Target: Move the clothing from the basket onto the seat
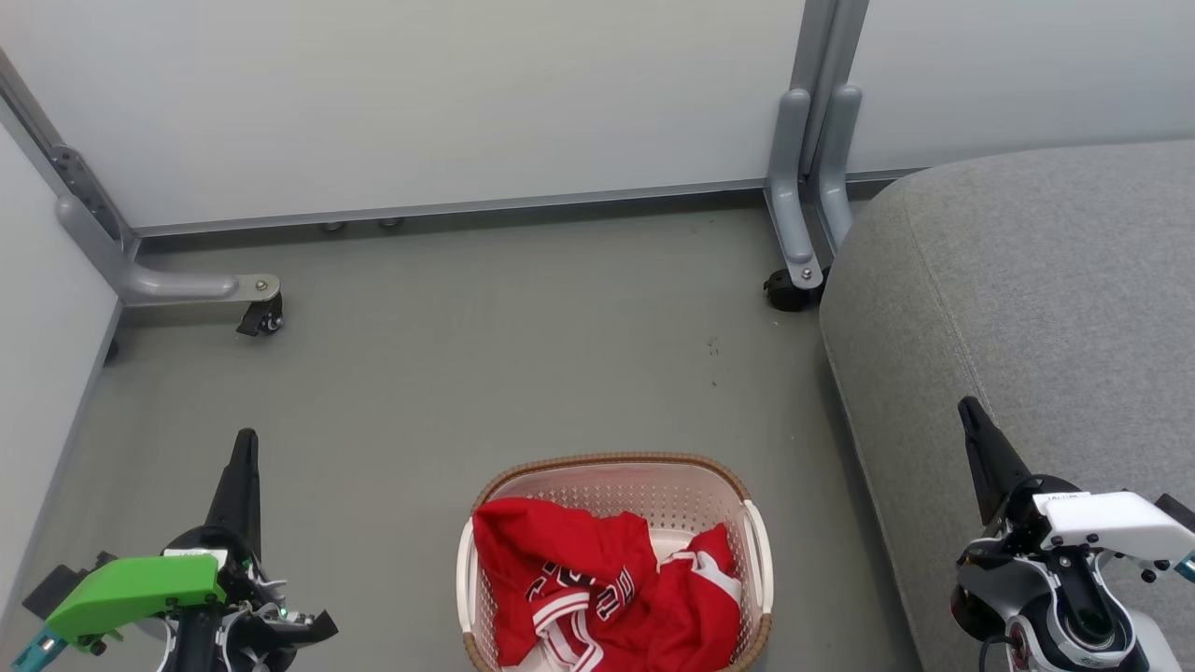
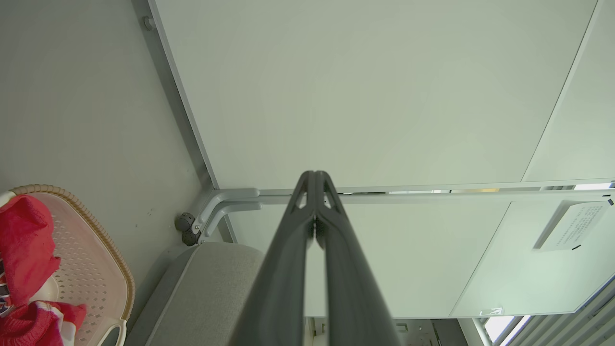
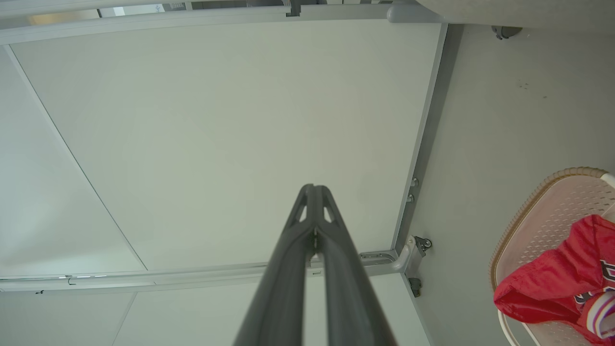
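Note:
The red clothing (image 1: 607, 588) with white trim and dark lettering lies crumpled inside the cream perforated basket (image 1: 616, 476) with a brown rim, on the floor at the bottom centre of the head view. The grey seat (image 1: 1036, 299) fills the right side, close beside the basket. My left gripper (image 1: 245, 446) stands at the lower left, well left of the basket, fingers pressed together and empty. My right gripper (image 1: 968, 411) is at the lower right, over the seat's edge, also shut and empty. The left wrist view shows the basket (image 2: 103, 250), clothing (image 2: 24, 245) and seat (image 2: 211, 288); the right wrist view shows basket (image 3: 538, 211) and clothing (image 3: 552, 283).
Pale partition panels (image 1: 420, 93) on grey metal frames wall in the far and left sides. Their feet with small black casters stand on the grey floor at the far left (image 1: 261, 317) and beside the seat (image 1: 789, 285). Open floor (image 1: 523, 345) lies beyond the basket.

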